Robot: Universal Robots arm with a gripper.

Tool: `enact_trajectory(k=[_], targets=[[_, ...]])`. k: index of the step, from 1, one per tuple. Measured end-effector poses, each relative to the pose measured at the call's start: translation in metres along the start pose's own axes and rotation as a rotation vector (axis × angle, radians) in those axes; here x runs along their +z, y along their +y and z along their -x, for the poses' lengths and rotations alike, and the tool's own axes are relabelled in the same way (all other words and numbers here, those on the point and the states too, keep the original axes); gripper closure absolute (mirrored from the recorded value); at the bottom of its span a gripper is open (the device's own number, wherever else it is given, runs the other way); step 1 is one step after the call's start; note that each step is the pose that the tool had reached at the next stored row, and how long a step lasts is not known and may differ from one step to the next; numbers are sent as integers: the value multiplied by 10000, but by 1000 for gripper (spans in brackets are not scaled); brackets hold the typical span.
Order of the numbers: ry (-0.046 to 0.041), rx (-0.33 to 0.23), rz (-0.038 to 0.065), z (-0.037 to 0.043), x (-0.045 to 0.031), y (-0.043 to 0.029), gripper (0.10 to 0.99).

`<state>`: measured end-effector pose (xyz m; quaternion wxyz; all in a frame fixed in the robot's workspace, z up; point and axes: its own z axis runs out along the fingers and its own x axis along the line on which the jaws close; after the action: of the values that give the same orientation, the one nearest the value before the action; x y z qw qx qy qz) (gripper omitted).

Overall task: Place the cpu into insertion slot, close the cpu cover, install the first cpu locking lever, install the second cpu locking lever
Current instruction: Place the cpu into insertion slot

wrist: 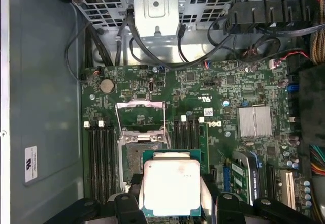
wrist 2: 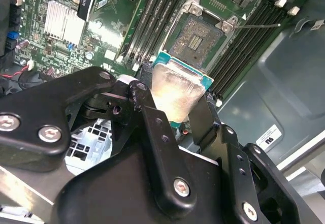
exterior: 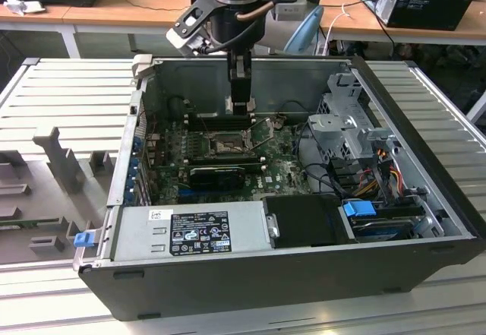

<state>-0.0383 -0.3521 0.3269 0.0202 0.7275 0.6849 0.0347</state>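
Note:
In both wrist views the cpu (wrist 2: 175,94) (wrist: 171,186), a pale silver square on a green-edged base, is clamped by two opposite edges between my black fingers (wrist 2: 152,127). My gripper (wrist 2: 176,102) (wrist: 171,198) (exterior: 241,109) is shut on it and hangs inside the case above the green motherboard. The insertion slot (wrist 2: 195,38) (wrist: 138,155) (exterior: 225,146) lies bare with its dark pin field showing, just beyond the chip and partly hidden by it in the first wrist view. The cpu cover (wrist: 140,116) stands flipped up at the slot's far side. A thin wire locking lever (wrist 2: 259,26) sticks out beside the slot.
Black memory slots (wrist: 96,158) flank the socket on both sides. A silver heatsink (wrist: 254,121) sits on the board. A drive cage (exterior: 342,126) with cables stands at the exterior view's right, the power supply (exterior: 194,232) along the near wall. Grey case walls enclose the board.

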Motion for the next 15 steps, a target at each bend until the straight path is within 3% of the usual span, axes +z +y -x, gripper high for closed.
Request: enact_trajectory(k=[15], targets=[[0, 0, -11, 2, 87, -6, 557]])
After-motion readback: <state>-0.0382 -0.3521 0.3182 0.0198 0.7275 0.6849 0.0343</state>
